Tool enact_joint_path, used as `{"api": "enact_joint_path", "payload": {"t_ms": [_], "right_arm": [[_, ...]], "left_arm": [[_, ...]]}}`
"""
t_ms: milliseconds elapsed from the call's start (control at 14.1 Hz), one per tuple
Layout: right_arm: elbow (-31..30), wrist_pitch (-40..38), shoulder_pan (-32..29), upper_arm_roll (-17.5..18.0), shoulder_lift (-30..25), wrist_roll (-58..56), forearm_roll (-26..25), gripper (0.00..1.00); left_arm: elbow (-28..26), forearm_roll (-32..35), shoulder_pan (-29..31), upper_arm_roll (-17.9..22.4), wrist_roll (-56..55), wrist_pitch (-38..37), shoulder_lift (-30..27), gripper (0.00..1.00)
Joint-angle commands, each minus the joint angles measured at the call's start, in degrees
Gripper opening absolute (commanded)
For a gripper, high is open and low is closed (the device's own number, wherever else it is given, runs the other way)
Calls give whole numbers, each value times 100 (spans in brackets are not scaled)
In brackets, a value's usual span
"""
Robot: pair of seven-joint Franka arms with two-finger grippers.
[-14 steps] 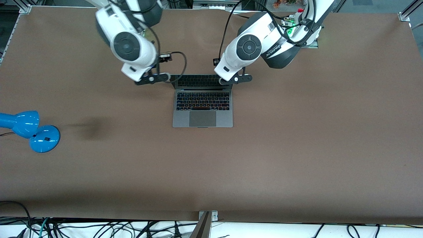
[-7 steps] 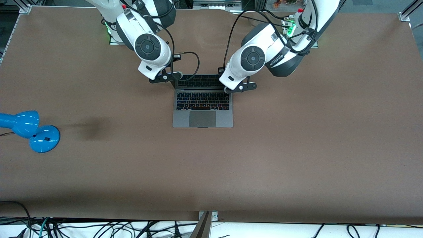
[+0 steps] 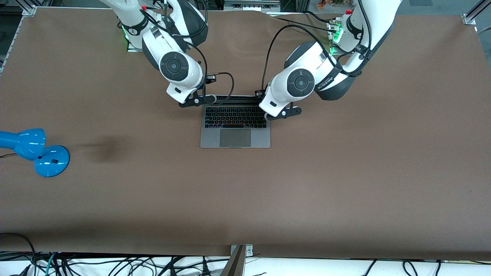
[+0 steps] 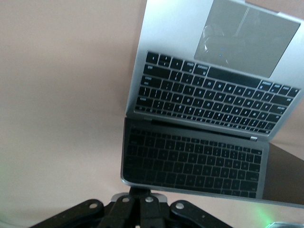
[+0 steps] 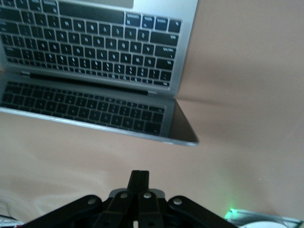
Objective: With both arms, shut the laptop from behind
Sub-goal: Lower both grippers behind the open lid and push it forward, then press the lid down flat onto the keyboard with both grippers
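So far we have the laptop (image 3: pixel 235 126) mid-surface with its lid tipped partway down, our left pincer (image 4: pixel 140 195) and right pincer (image 5: pixel 139 183), both pinched narrow, the left pressing at its top edge, the right still short of it; full closing remains.

Robotics lab indicated: two robot arms (image 3: pixel 174 57) mounted at brown-covered table (image 3: pixel 345 172), aluminium frame corner (image 3: pixel 471 17), cable bundles (image 3: pixel 96 264) along edge.

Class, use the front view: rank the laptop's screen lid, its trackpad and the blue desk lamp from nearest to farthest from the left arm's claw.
Measured from the left claw:
1. Screen lid, just beside the claw, at the laptop's edge toward the robots' bases.
2. Trackpad, nearer to the front camera than the keyboard.
3. Blue desk lamp, at the right arm's end of the table.
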Motion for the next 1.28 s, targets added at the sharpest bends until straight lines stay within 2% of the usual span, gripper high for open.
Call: {"api": "enact_joint_path", "payload": {"t_ms": [0,497,568,710,1208], "right_arm": [[468,66,-35,-12,406,19,-323,0],[873,496,-79,-118,1092,19,-544,0],[917,628,-79,-118,1180,19,-553,0],[996,804,-71,-231,1382,19,-562,0],[1603,1199,-70,-294,2085,19,-720,0]], "left_arm": [[553,345,-13,23,6,-13,495,0],[1108,363,-101,278,6,5,1084,0],[1204,520,-101,287,-12,22,1163,0],[1258,609,-101,287,-12,48,1295,0],[1363,618,-162,463,-3,356,1568,0]]}}
